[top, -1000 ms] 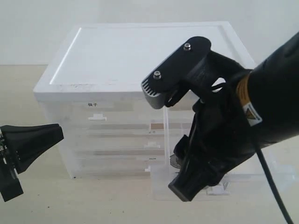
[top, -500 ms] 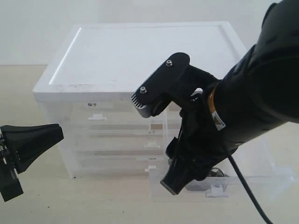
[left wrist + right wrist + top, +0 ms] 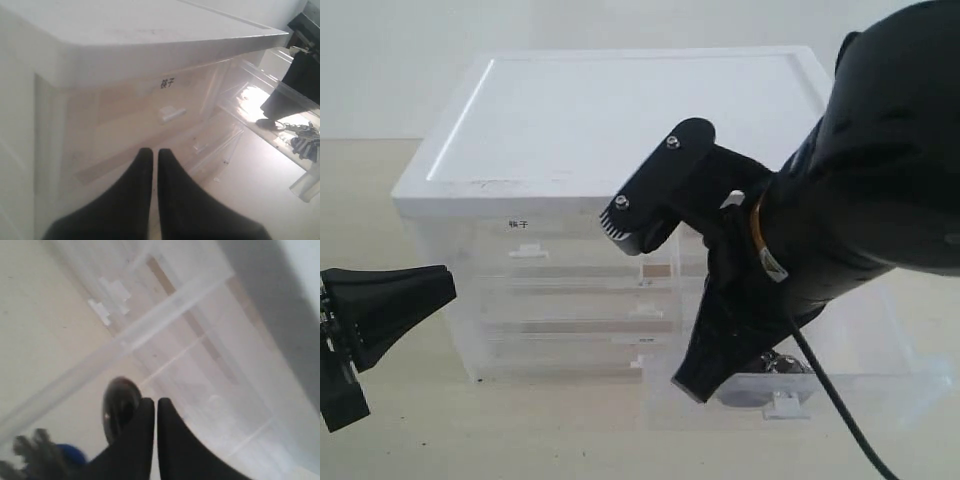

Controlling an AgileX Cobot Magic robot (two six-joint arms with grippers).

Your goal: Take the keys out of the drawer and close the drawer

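- Drawer unit (image 3: 620, 120): a white-topped translucent cabinet stands on the tabletop (image 3: 520, 440) and fills the middle of the exterior view.
- The drawer (image 3: 880, 395): it stands open, projecting from the unit's upper front towards 4 o'clock in the exterior view. Its white tab handle (image 3: 786, 406) is on the front wall.
- The keys (image 3: 778, 365): they lie inside the open drawer, near its front wall. The left wrist view shows the bunch (image 3: 302, 140) on the drawer floor, with the grey disc (image 3: 267, 122) beside it.
- Right gripper (image 3: 692, 383): it reaches down into the drawer at about 5 o'clock from the frame centre. In the right wrist view its fingers (image 3: 167, 440) are pressed together with only a hairline gap and nothing seen between them. The grey disc sits just beside one finger; whether they touch cannot be told. The blue tag (image 3: 70, 456) and the keys are blurred nearby.
- Left gripper (image 3: 448, 282): it hangs at 8 o'clock, well apart from the drawer, facing the unit's front. Its fingers (image 3: 135, 200) are narrow, almost meeting, and empty.
- Labelled drawer (image 3: 167, 83): it is shut, upper left of the unit's front.
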